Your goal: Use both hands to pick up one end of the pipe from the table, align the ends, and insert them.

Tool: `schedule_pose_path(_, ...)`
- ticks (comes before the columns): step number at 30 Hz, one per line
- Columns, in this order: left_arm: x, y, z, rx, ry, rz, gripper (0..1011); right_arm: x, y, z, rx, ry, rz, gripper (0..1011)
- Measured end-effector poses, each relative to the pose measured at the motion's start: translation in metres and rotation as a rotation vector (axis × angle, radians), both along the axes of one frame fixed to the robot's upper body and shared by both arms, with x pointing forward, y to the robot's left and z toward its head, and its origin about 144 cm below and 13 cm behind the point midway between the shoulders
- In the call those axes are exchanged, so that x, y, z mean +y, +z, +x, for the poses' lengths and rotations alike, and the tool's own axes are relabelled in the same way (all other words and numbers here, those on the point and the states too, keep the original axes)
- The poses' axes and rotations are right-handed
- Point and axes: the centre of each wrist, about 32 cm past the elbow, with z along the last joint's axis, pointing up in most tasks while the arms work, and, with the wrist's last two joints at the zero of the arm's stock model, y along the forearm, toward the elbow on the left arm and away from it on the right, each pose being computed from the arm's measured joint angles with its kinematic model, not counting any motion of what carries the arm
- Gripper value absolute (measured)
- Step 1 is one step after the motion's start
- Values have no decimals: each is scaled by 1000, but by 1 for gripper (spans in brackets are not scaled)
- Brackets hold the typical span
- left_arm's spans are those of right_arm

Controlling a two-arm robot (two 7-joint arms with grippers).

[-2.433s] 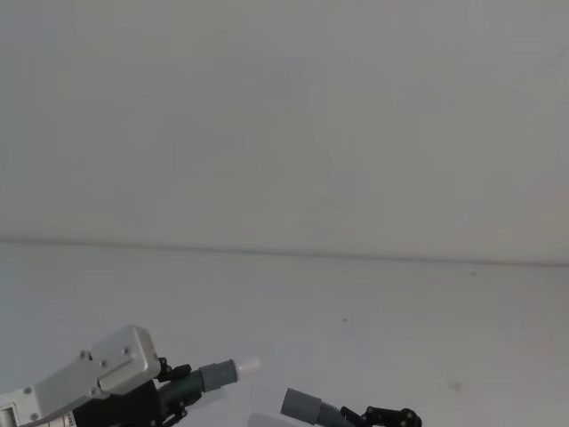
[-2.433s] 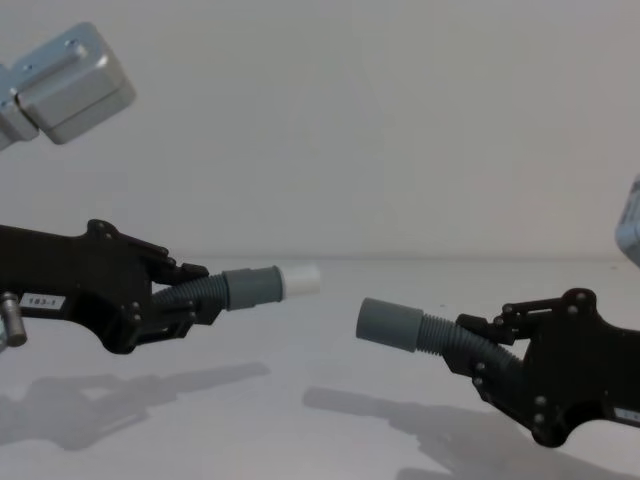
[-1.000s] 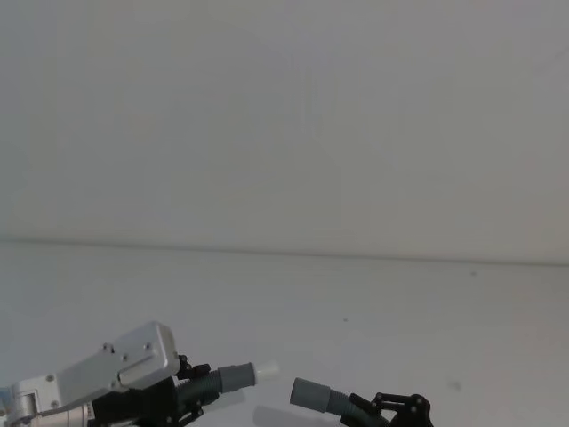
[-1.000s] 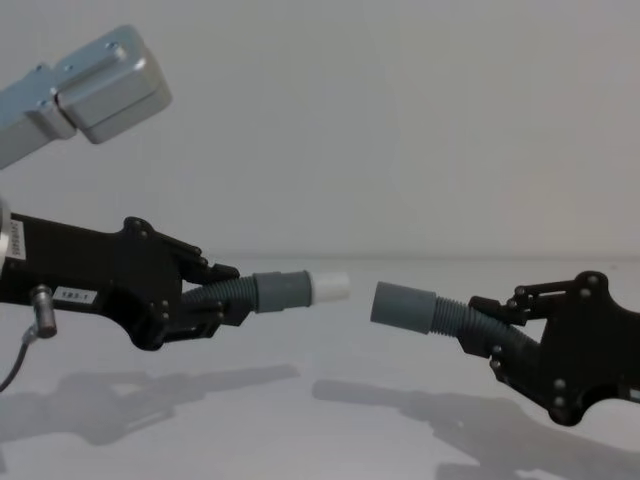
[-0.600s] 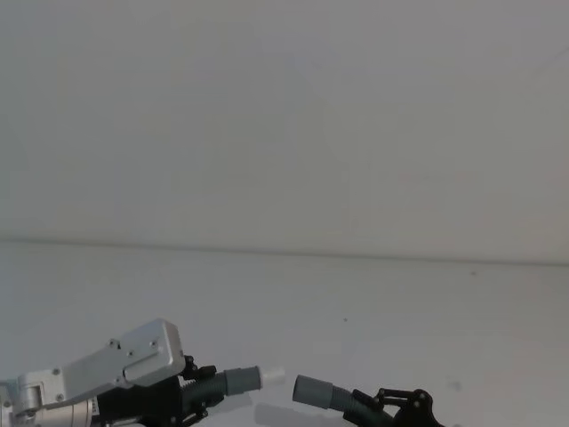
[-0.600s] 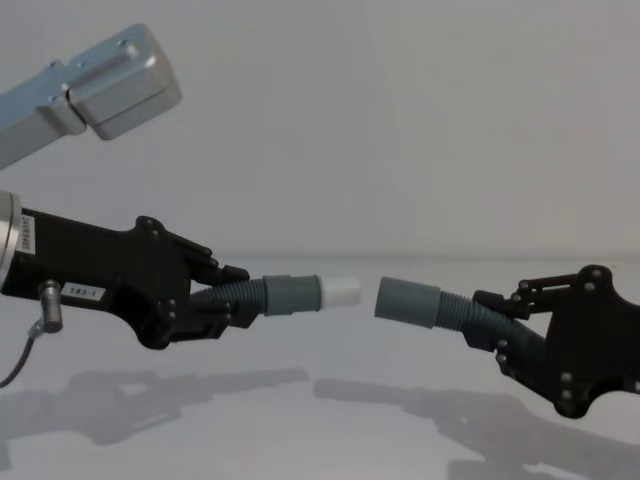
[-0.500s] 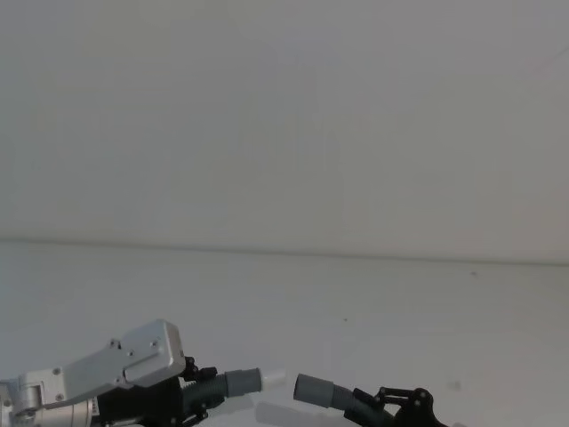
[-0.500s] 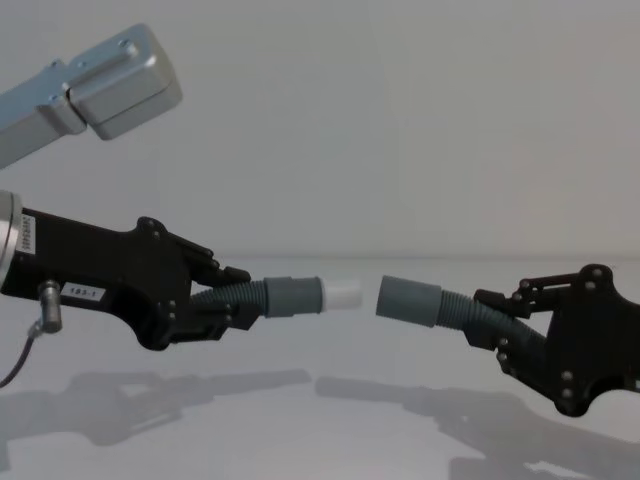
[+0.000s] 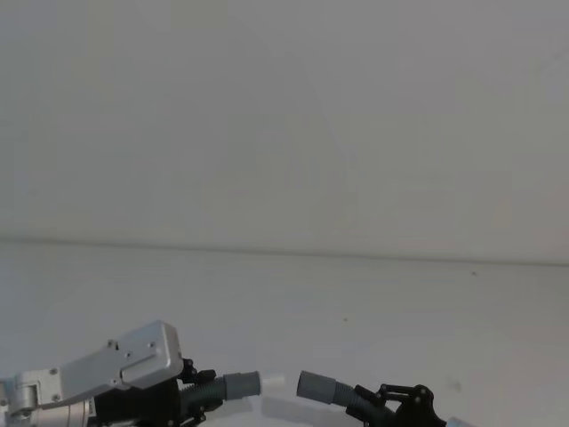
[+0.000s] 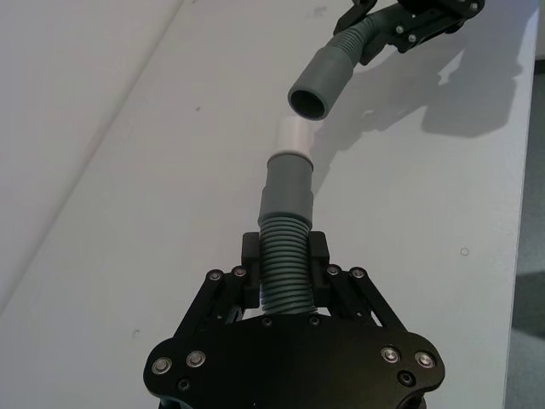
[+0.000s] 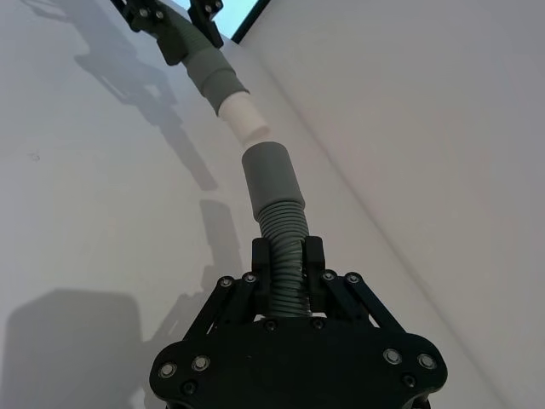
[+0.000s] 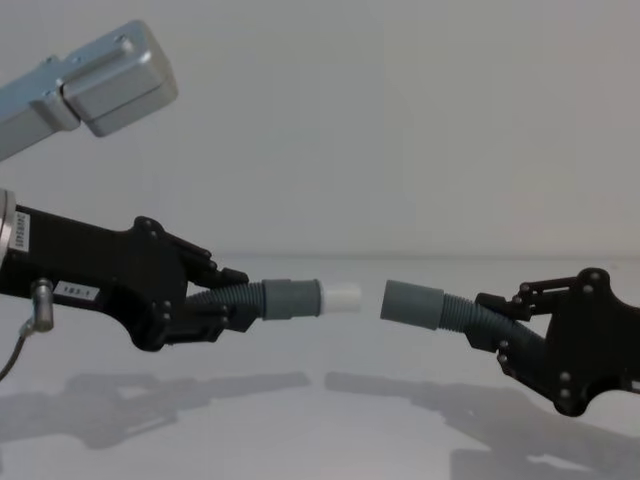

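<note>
Gripping pipe (image 12: 285, 298): left hand (image 12: 235, 296), right hand (image 12: 490, 318)

Chest camera looks across the white matte table (image 12: 330, 345); head camera from above; wrist cameras, close, face each other along ribbed dark-grey hoses (image 10: 286, 256).

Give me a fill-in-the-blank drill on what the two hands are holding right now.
The left hand holds the left pipe piece with the ____ tip. The right hand grips the right pipe piece by its ____ body. The tip and the wide cuff face each other with a small ____ between them. Both pieces hang ____ the table.
Missing words: white; ribbed; gap; above.
</note>
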Motion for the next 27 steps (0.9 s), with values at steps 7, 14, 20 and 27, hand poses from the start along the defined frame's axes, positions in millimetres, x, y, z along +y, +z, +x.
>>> schedule_pose_path(7,0,2,-1,-14,9,-5,292,0,-1,3,7,-6,-10,214)
schedule_pose_path(14,-1,5,1,-26,7,-11,292,1,0,4,8,-5,-8,214)
schedule_pose_path(20,-3,4,3,-23,1,-14,292,2,2,6,7,-5,0,214)
schedule_pose_path(27,-5,4,4,-17,-8,-13,292,2,4,8,3,-10,12,214)
